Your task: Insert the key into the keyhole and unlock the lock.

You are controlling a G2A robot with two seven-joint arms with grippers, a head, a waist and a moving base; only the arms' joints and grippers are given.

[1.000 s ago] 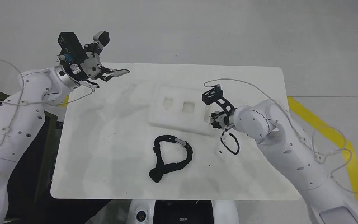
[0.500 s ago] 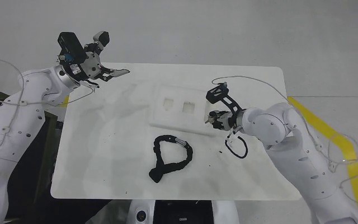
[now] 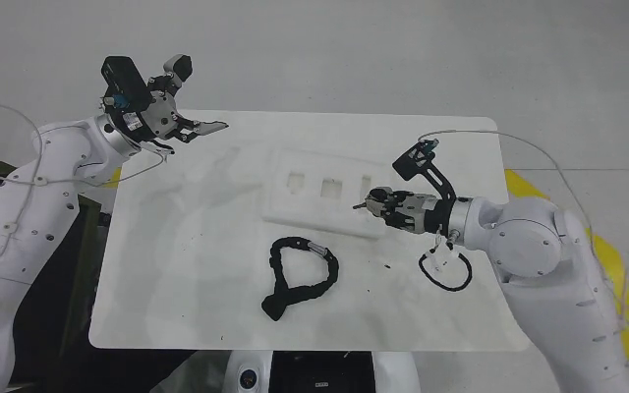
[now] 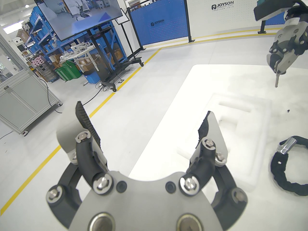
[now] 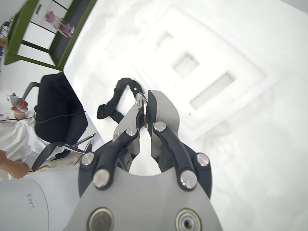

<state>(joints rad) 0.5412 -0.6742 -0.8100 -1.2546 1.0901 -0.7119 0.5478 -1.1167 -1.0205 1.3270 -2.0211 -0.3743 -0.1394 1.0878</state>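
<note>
Over the table (image 3: 177, 285), the right gripper (image 3: 373, 204) pinches the stiff key (image 4: 277, 80); the left gripper (image 4: 144, 111) gapes. The lock (image 4: 276, 169), likely floppy, wants gripping at its barrel (image 4: 286, 145).

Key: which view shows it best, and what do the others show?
The left wrist view: the key hangs bare below the right gripper, blade side-on. The right wrist view shows it edge-on, mostly hidden between the fingers. The top view shows a tiny tip.

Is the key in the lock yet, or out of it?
Out. The right gripper, shut on the key, holds it in the air by the foam tray; the chain lock lies apart on the table.
</note>
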